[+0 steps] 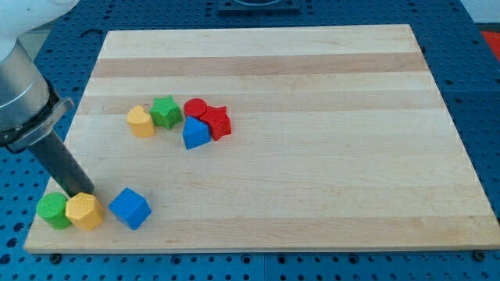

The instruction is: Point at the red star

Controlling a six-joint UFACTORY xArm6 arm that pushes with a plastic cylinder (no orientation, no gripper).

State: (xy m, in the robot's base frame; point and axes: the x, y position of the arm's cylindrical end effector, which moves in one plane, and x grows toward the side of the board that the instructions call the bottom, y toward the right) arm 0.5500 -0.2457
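The red star (218,121) lies on the wooden board's left half, touching a red round block (194,108) on its left and a blue block (195,133) below-left. My tip (84,193) rests at the board's lower left, far from the star, right behind a yellow hexagon (84,211).
A green star-like block (166,111) and a yellow block (141,122) sit left of the red pair. A green round block (53,210) and a blue cube (130,208) flank the yellow hexagon. The board's edge (258,248) runs along the view's bottom.
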